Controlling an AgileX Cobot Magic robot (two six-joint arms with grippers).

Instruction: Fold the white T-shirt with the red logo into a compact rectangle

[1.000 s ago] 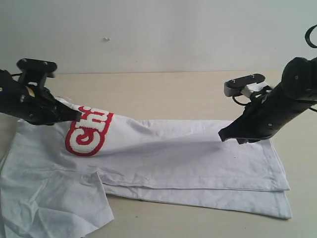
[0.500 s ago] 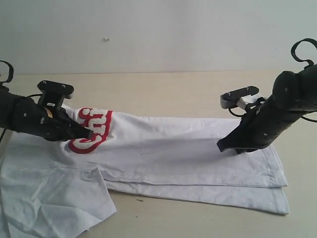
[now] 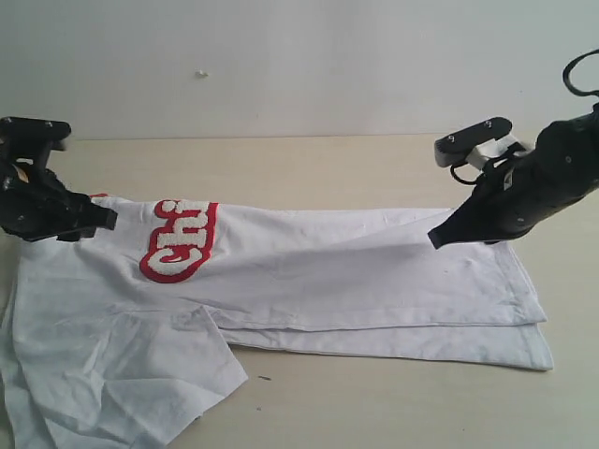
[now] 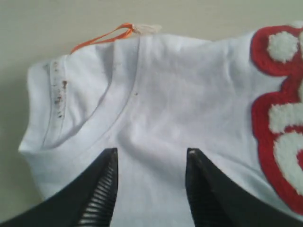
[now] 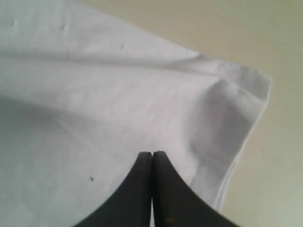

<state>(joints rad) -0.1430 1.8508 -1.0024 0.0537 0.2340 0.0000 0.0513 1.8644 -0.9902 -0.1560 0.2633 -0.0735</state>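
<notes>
The white T-shirt (image 3: 356, 271) lies on the table, folded lengthwise into a long band. Its red logo (image 3: 182, 241) shows near the left end, partly wrapped over the fold. My left gripper (image 3: 108, 218) is open at the shirt's neck end. In the left wrist view its jaws (image 4: 151, 153) stand apart just above the cloth by the ribbed collar (image 4: 90, 127), with the red logo (image 4: 279, 118) beside them. My right gripper (image 3: 438, 238) is shut and hovers over the hem end. In the right wrist view its tips (image 5: 152, 153) meet above the cloth (image 5: 94, 104); I see no fabric pinched between them.
A loose sleeve (image 3: 122, 374) spreads out at the front left. An orange neck tag (image 4: 102, 38) sticks out past the collar. The hem corner (image 5: 255, 90) lies by bare tabletop (image 3: 328, 168). A pale wall rises behind the table.
My left gripper opened, let go of the shirt by the logo and drew back left. The fold settled flat. My right gripper, still shut, rose and moved right.
</notes>
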